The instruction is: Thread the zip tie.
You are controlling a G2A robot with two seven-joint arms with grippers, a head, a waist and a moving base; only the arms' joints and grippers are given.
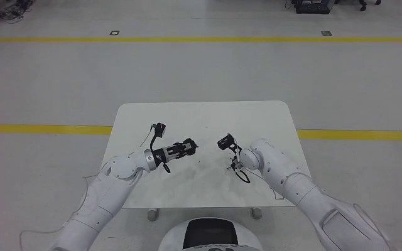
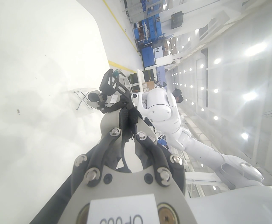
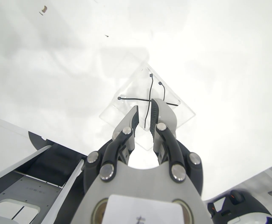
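Three black zip ties lie crossed in a clear flat tray on the white table. My right gripper hangs open just above them, its fingers on either side of the upright tie. In the top view the right gripper is near the table's middle. My left gripper points at it from a short way off, shut, with nothing seen between its fingers. The left wrist view shows the tray with the zip ties beyond the right gripper.
A small dark scrap and a tinier speck lie on the table beyond the tray. The table's far edge and corners are rounded, with grey floor and yellow lines around.
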